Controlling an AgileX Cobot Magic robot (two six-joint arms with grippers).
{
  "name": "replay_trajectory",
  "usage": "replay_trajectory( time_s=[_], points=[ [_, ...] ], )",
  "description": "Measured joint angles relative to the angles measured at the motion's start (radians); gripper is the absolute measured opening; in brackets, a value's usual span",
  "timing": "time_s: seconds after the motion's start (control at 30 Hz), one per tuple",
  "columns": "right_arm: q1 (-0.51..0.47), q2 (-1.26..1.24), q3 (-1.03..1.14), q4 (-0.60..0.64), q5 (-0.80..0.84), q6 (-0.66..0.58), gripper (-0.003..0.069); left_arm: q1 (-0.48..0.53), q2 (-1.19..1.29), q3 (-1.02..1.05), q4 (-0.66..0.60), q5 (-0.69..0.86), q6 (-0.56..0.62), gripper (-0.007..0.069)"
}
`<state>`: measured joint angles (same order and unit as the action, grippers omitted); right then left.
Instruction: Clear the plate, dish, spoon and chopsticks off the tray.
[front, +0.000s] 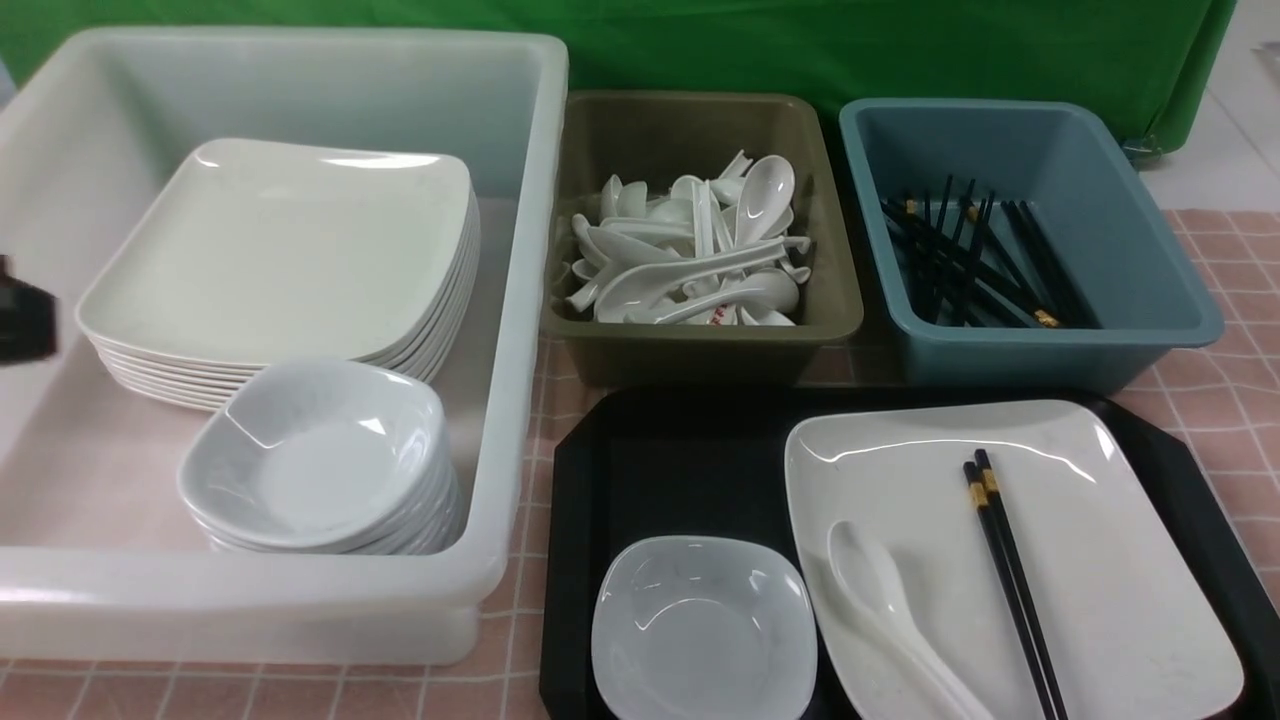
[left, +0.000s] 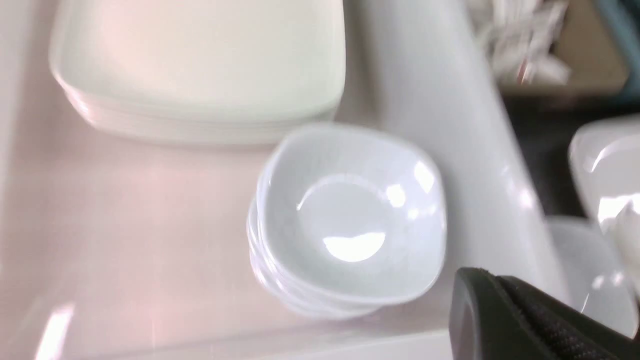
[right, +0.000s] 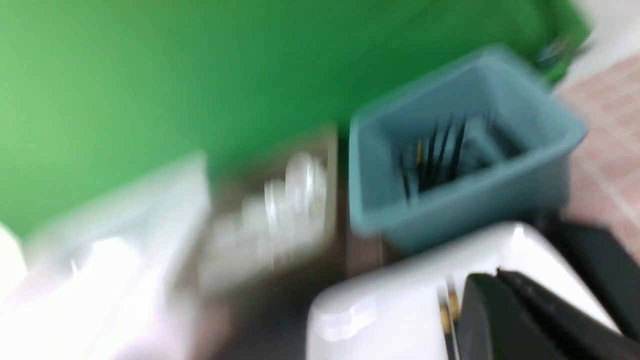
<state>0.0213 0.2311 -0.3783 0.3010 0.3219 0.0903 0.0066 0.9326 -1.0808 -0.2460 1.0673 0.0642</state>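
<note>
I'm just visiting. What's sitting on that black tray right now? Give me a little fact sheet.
Tray: big black rectangular plastic tray, all four items on it
Plate: large glossy white rounded-square plate, right side
Dish: small greyish-white deep dish, left of plate
Spoon: white soup spoon, lying on plate
Chopsticks: thin black gold-banded chopsticks, lying on plate

A: How's your light?
B: Bright and even, from above; glare streaks your plate (front: 1100, 560) and dish (front: 700, 640).
A: And focus?
B: Your front view is sharp. Left wrist slightly smeared; right wrist heavily motion-blurred.
</note>
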Motion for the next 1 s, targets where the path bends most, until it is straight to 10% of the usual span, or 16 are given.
replay_trajectory(
  time_s=[0.2,0.47,0.73,1.0],
  points=[
    [0.053,0.462,-0.317,-0.061,0.428,-0.186,0.0030,-0.073,0.239,-0.008,-0.064,0.013,0.071,-0.0008],
    [0.053,0.994,-0.598,-0.077,0.538,-0.263,0.0040,-0.505,0.351,-0.115,0.080,-0.022,-0.059,-0.0011],
    [0.089,1.378,-0.817,-0.116,0.544,-0.261,0.0381,-0.746,0.594,-0.332,0.096,-0.052,-0.095,-0.0013],
    [0.163,1.608,-0.907,-0.332,0.504,-0.121,0.0465,-0.758,0.758,-0.405,0.110,-0.065,-0.100,-0.0013]
  ],
)
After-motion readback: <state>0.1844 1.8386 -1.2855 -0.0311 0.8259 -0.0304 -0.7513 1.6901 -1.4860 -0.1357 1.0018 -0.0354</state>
